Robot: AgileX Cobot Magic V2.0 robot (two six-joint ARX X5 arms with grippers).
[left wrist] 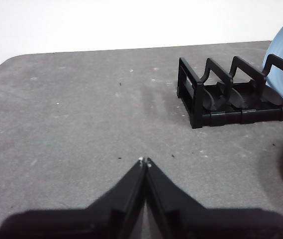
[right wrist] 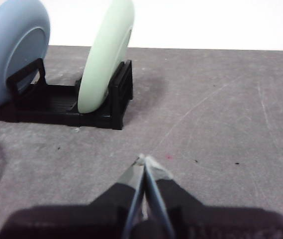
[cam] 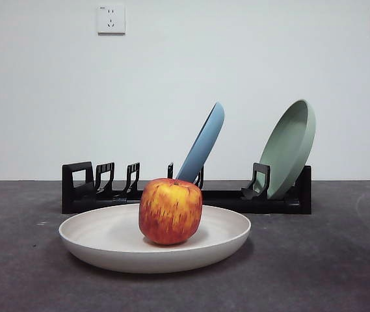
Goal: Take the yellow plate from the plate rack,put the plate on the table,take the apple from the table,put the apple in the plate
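Front view shows the round red apple with yellow streaks [cam: 170, 211] sitting upright near the middle of the wide, shallow, pale cream yellow plate [cam: 93, 237], which lies flat on the dark grey speckled table [cam: 328, 260] just in front of the long black plate rack [cam: 282, 198]. By this layout the task looks complete, and no further grasp seems called for.

Neither claw is near the apple. The left gripper [left wrist: 144, 161] has its jaws closed together on nothing, and the plate's edge shows only at the side of its view. The right gripper [right wrist: 144, 160] is likewise pinched closed and empty, again with only a sliver of plate in sight.

Behind, a tilted blue plate [cam: 204, 143] and a pale green plate [cam: 290, 148] lean in the rack.
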